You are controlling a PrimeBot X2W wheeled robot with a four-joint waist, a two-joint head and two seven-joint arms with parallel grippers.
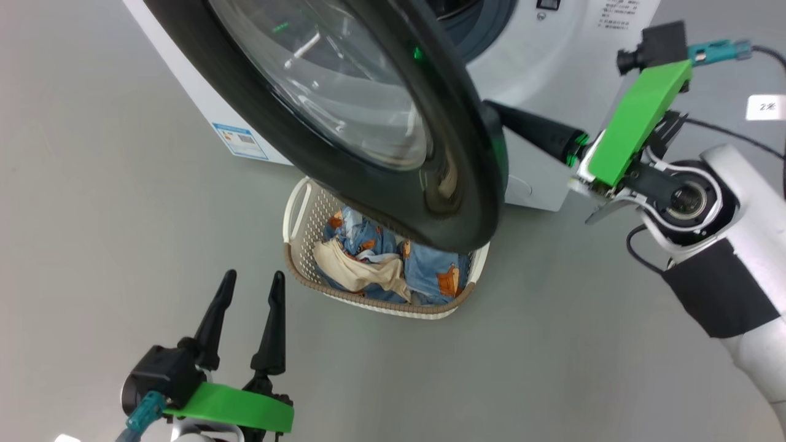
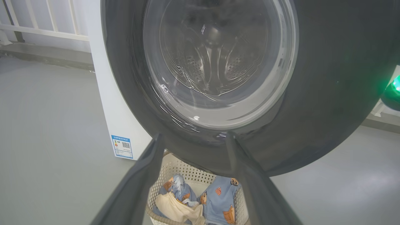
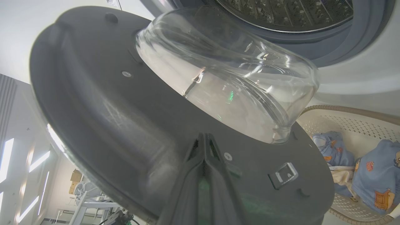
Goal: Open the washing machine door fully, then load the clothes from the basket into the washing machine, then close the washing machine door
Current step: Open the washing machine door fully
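Shut tight and holding nothing, the right gripper [image 3: 204, 143] has its two fingers pressed together into one blunt point. From the wrist camera the tip sits on the dark inner face of the washing machine door [image 1: 466, 153], just below the bulging glass bowl [image 3: 237, 81] and beside the small metal catch [image 3: 282, 175]. I can't quite tell whether it is touching or a hair off.

The left gripper [image 1: 253, 279] hangs with its fingers spread wide, empty, over bare floor near the basket [image 1: 310, 215]. It faces the door's outer side.

The door stands partly swung out from the washing machine [image 1: 540, 73], and from the head camera it covers the far part of the basket. The clothes [image 1: 430, 270] lie inside, blue bear-print with a cream piece [image 1: 350, 264] on top. The drum [image 3: 281, 12] looks empty from what I can see.

So the job in hand looks to be getting the door fully open. To do that well, I'd push on the flat plastic and stay off the glass and the catch (a slip there could lose the contact). The push should follow the hinge's arc rather than a straight line. The left arm should stay out of the door's sweep until the basket is uncovered.
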